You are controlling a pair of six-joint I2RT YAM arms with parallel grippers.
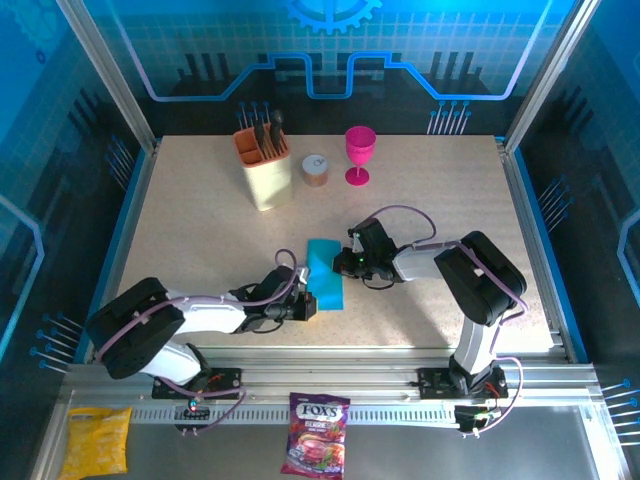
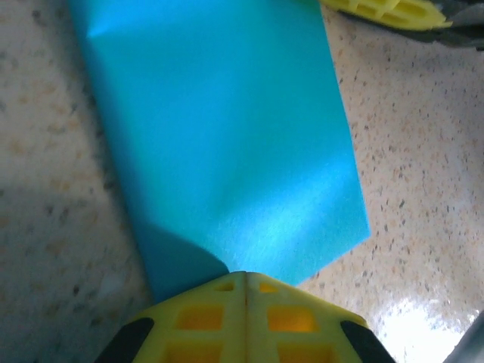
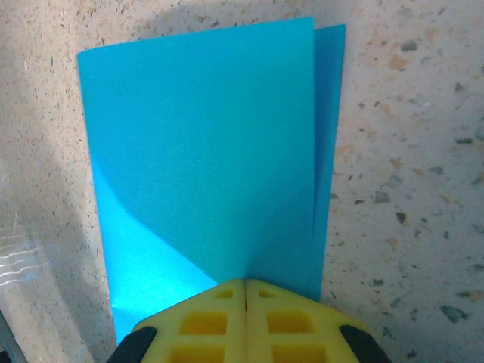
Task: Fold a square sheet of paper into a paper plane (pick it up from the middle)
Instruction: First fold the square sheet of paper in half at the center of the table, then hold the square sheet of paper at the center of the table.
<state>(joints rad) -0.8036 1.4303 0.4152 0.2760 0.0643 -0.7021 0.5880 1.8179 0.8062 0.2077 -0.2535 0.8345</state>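
Paper (image 3: 204, 144) folded, long edges offset, tabletop (image 3: 408, 189) beside

Place: a robotics lab cell, a built test station and not a home or shop.
Enclosure: an aluminium profile frame (image 1: 110, 80) boxes in the bench (image 1: 200, 220), and blue wall panels (image 1: 330, 40) carry a printed gear and circuit lines.
Machines: left arm (image 1: 190, 320) and right arm (image 1: 480, 280) are bolted to a metal rail (image 1: 330, 372) with cables looped along them. The left pincer (image 2: 246, 276) and right pincer (image 3: 246, 283) have yellow moulded fingers.
Props: utensil holder (image 1: 265, 170), pink goblet (image 1: 359, 150), small tin (image 1: 316, 170), yellow snack bag (image 1: 97, 440), purple candy bag (image 1: 315, 435).
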